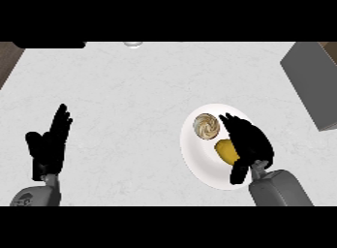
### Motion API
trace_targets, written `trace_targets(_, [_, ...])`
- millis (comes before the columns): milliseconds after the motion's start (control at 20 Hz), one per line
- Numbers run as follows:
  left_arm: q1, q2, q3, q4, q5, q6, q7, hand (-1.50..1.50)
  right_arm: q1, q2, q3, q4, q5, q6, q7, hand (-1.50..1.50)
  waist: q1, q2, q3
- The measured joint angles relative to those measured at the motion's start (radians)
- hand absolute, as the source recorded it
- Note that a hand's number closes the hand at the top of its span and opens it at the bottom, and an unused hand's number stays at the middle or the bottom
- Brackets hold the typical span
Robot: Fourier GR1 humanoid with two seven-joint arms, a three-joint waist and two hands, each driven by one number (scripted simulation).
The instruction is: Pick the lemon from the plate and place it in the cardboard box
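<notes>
A white plate [198, 164] lies on the counter at the lower right. On it rest a yellow lemon [226, 150] and a round swirled brown-and-cream item [206, 125]. My right hand [247, 140] hovers over the plate's right half, fingers straight, pointing up-left; its palm sits just right of the lemon and partly covers it, thumb below. The box [315, 85], which looks grey, stands at the right edge, well beyond the plate. My left hand [51, 144] rests open at the lower left, fingers up.
The pale marbled counter [129, 97] fills the view, with a dark wood strip at the upper left corner. A small glass-like object [132, 44] sits at the far edge, and a black shape [48, 44] lies at the top left.
</notes>
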Motion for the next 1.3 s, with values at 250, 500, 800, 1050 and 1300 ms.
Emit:
trace_targets(250, [-0.032, -0.012, 0.001, 0.024, -0.012, 0.010, 0.014, 0.00, -0.009, 0.015, -0.018, 0.037, 0.023, -0.007, -0.035, 1.50, 0.000, 0.000, 0.000])
trace_targets(500, [-0.009, -0.013, -0.002, 0.007, -0.012, 0.002, 0.014, 0.00, -0.042, 0.032, 0.000, 0.117, 0.062, -0.121, -0.128, 1.50, 0.001, -0.002, -0.001])
trace_targets(800, [-0.006, -0.028, -0.012, 0.004, -0.024, 0.011, 0.003, 0.00, -0.142, 0.072, -0.101, 0.220, 0.095, -0.199, -0.045, 1.50, 0.011, 0.003, -0.001])
trace_targets(1050, [-0.027, -0.024, -0.018, 0.001, -0.026, 0.003, 0.006, 0.00, -0.265, 0.116, -0.303, 0.317, 0.103, -0.289, 0.293, 1.50, 0.032, 0.018, 0.000])
trace_targets(1300, [-0.059, -0.025, -0.029, 0.013, -0.030, -0.004, 0.019, 0.00, -0.465, 0.129, -0.407, 0.498, 0.146, -0.394, 0.526, 1.50, 0.061, 0.024, 0.000])
